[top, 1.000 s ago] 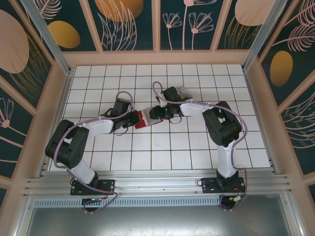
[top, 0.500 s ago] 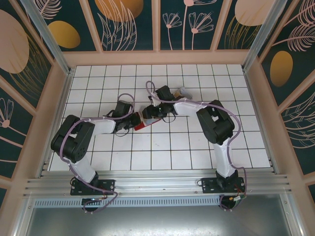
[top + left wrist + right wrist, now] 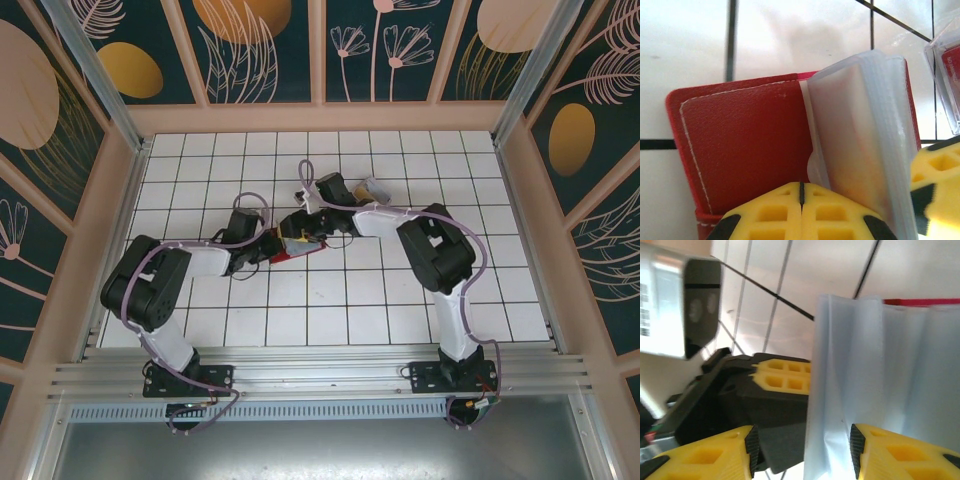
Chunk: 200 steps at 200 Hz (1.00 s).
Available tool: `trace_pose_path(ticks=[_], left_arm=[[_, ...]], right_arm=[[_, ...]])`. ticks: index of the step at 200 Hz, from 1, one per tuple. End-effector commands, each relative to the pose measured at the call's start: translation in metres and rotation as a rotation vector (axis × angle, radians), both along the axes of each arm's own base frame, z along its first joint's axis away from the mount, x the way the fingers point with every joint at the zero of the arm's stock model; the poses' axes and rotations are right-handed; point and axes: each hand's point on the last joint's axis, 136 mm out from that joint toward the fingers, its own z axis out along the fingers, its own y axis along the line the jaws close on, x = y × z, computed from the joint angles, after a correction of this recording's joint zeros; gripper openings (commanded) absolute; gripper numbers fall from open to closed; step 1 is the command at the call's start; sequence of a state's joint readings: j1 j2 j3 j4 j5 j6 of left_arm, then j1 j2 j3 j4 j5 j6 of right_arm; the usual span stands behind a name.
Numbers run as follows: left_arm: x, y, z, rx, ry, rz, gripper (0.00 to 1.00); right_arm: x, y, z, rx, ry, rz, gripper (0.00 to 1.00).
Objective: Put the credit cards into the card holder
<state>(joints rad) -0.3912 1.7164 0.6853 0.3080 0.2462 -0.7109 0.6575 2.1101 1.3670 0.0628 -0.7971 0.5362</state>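
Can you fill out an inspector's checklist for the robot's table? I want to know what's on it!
Surface: white tiled table; no spills seen.
Job's things: the red card holder lies open with its clear sleeves standing up. A red credit card sits in a clear box nearby.
Clutter: nothing seen.
Grippers: left gripper has its fingers shut at the holder's near edge. Right gripper has its fingers apart at the sleeves' edge.
Cables: purple cables loop along both arms.
Surroundings: flower-patterned walls and a metal frame at the near edge.
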Motion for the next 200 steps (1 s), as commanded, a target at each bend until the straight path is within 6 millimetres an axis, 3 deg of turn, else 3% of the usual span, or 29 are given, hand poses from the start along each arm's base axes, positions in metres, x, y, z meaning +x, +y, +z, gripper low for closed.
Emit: trace_pose_path(ticks=[1,117,135,164,200], left_arm=[[-0.012,0.020,-0.010,0.043,0.032,0.036,0.00],[-0.014,0.015,-0.023,0.007,0.030,0.011,0.00],[-0.015,0.017,-0.020,0.021,0.028,0.014,0.23],[-0.013,0.027,-0.007,0.078,-0.003,0.031,0.49],[-0.011,0.034,-0.005,0.129,-0.006,0.034,0.52]], right_arm=[[-0.007,0.010,0.003,0.084,0.050,0.040,0.54],[-0.005,0.030,0.004,0.238,0.146,0.065,0.55],[0.003,0.030,-0.015,0.133,0.117,0.015,0.55],[0.003,0.030,-0.035,0.071,0.121,0.002,0.54],[-0.003,0.033,-0.046,0.028,0.119,0.005,0.54]])
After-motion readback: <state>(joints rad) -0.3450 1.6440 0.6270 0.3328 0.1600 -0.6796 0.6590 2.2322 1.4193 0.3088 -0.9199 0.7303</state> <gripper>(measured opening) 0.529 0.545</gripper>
